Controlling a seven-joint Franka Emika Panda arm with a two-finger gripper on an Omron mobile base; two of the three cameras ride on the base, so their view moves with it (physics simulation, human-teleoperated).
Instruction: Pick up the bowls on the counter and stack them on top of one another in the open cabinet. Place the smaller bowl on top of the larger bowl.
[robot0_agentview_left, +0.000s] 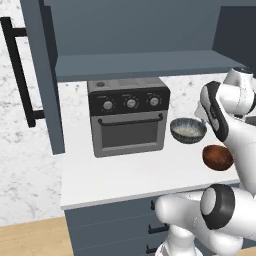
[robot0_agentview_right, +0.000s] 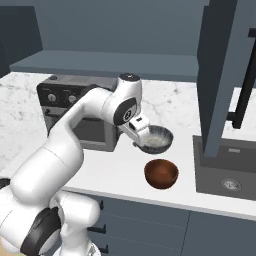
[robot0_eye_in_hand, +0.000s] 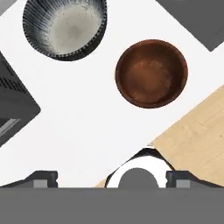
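Currently our hand (robot0_eye_in_hand: 112, 179) hovers empty, fingers spread wide, above the white surface (robot0_eye_in_hand: 87, 127). Wide dark-grey ribbed bowl (robot0_eye_in_hand: 64, 27) sits beside the dark toaster oven (robot0_agentview_left: 129, 115); small reddish-brown bowl (robot0_eye_in_hand: 151, 72) just in front of it. Risk: descending off-centre tips a rim.

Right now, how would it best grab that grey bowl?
By the rim, from above. The grey bowl sits upright and open on the counter, apart from the brown bowl; its body looks too wide, so one finger likely goes inside, one outside the thin wall.
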